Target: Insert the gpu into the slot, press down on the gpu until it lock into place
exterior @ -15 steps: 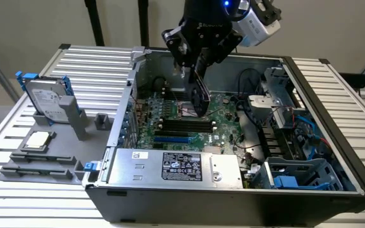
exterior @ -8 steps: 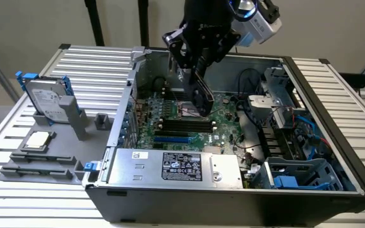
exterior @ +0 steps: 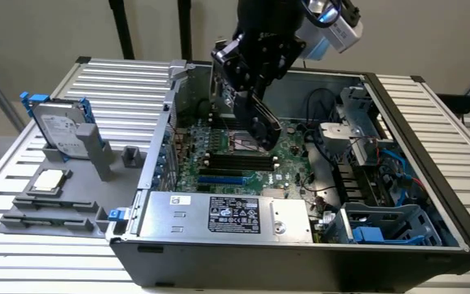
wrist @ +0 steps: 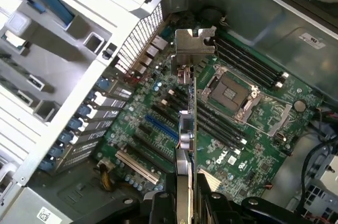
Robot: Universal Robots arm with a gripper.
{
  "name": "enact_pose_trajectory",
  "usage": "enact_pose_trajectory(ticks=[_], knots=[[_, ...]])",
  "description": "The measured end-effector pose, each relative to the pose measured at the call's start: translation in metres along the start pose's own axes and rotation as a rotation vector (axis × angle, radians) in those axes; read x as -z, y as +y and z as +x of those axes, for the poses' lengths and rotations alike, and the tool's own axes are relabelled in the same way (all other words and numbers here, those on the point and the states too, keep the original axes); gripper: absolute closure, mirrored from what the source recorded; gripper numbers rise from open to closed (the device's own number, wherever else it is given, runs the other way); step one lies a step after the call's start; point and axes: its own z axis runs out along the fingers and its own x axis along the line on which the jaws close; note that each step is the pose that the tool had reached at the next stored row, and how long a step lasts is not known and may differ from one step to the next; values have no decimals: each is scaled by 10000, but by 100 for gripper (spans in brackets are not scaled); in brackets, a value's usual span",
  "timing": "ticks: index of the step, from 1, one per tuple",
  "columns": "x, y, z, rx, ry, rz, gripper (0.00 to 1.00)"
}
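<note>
My gripper [exterior: 247, 92] hangs over the open computer case and is shut on the gpu [exterior: 264, 125], a thin card held on edge above the motherboard [exterior: 288, 159]. In the wrist view the gpu [wrist: 187, 129] shows edge-on, running away from the fingers [wrist: 163, 205], with its silver metal bracket [wrist: 194, 49] at the far end. The slot [exterior: 221, 180] is a bright-blue strip near the motherboard's front; the slot [wrist: 161, 129] lies beside the card's lower edge in the wrist view. The card is above the board, apart from the slot.
A silver labelled power supply [exterior: 227, 214] fills the case front. Black memory strips [exterior: 239, 162] and a CPU socket [wrist: 229, 92] lie beside the slot. Cables [exterior: 333, 122] and a blue drive cage [exterior: 382, 226] are at the exterior view's right. A hard drive with blue rails [exterior: 59, 131] stands outside.
</note>
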Motion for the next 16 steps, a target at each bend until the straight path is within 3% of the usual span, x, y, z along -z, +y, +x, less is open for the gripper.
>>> enact_pose_trajectory(ticks=[10,16], knots=[[-10,-1,0,1820,19,117,74],[-19,-1,0,2915,-28,240,74]])
